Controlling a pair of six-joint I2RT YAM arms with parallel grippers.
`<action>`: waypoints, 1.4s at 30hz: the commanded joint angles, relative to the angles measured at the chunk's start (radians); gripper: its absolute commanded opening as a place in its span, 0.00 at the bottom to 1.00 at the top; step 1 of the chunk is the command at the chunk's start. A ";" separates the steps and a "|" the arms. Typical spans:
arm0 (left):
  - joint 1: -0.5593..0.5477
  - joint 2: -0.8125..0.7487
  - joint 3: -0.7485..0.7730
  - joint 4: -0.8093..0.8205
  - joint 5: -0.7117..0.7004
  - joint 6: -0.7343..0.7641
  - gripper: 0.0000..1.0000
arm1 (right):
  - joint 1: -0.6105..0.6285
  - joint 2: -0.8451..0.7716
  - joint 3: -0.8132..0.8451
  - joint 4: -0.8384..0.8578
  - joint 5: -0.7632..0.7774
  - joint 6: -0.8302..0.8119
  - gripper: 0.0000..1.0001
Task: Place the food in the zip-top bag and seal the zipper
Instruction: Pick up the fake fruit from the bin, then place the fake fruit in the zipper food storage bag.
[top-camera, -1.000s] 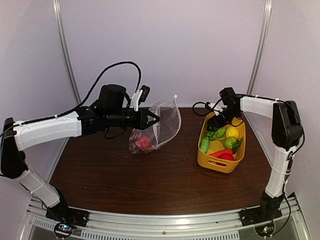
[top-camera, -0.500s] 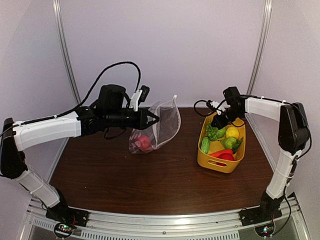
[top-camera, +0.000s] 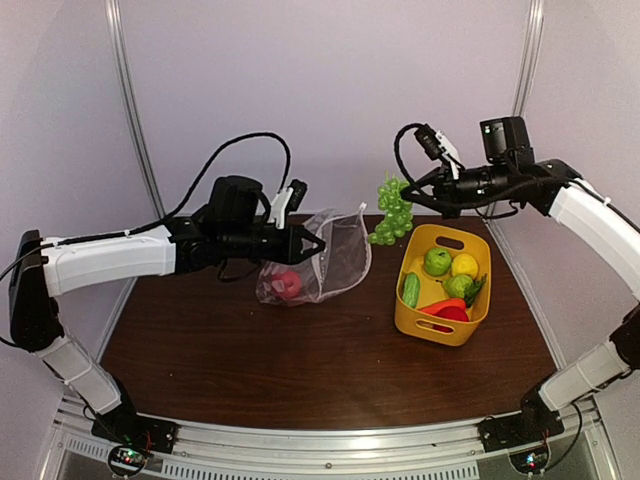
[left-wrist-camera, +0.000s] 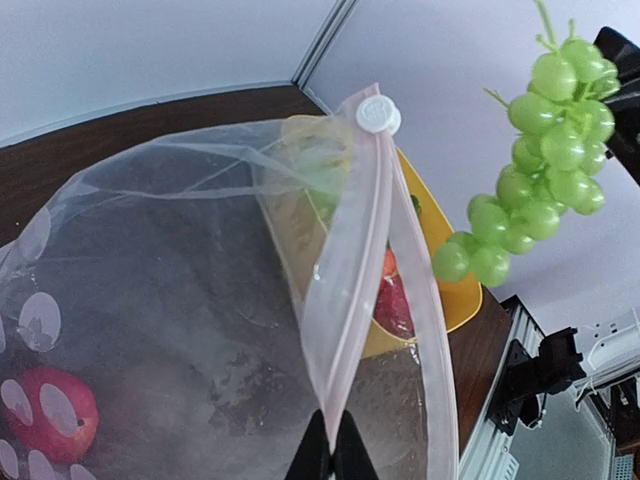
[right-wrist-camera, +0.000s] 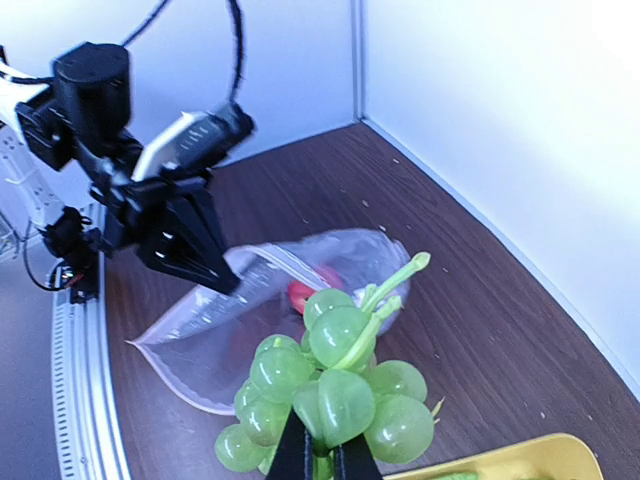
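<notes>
The clear zip-top bag (top-camera: 335, 262) printed with white dots hangs with its mouth open and a red apple (top-camera: 287, 284) inside. My left gripper (top-camera: 318, 244) is shut on the bag's rim, pinching the zipper (left-wrist-camera: 348, 285) strip at my left gripper's tips (left-wrist-camera: 331, 425). My right gripper (top-camera: 410, 197) is shut on the green grapes (top-camera: 392, 212), held in the air to the upper right of the bag's mouth. In the right wrist view the grapes (right-wrist-camera: 340, 385) hang from my right gripper (right-wrist-camera: 322, 440) above the bag (right-wrist-camera: 240, 310). More food lies in the yellow basket (top-camera: 432, 331).
In the basket lie a green apple (top-camera: 437, 261), a lemon (top-camera: 464, 265), a cucumber (top-camera: 410, 290) and a red pepper (top-camera: 447, 309). White walls close the back and both sides. The metal rail with the arm bases runs along the near edge.
My right gripper shut on the grapes in the basket, lifted them out and carried them up and left toward the bag. The left gripper shifted slightly down with the bag rim.
</notes>
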 joint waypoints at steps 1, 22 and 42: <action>-0.004 0.007 0.037 0.047 0.025 -0.025 0.00 | 0.093 0.026 0.081 0.082 -0.162 0.112 0.00; -0.004 -0.076 0.055 0.009 0.024 -0.035 0.00 | 0.245 0.235 0.096 0.116 0.093 0.002 0.00; -0.004 -0.075 0.003 0.034 0.000 -0.019 0.00 | -0.015 0.146 0.032 -0.039 0.111 -0.003 0.67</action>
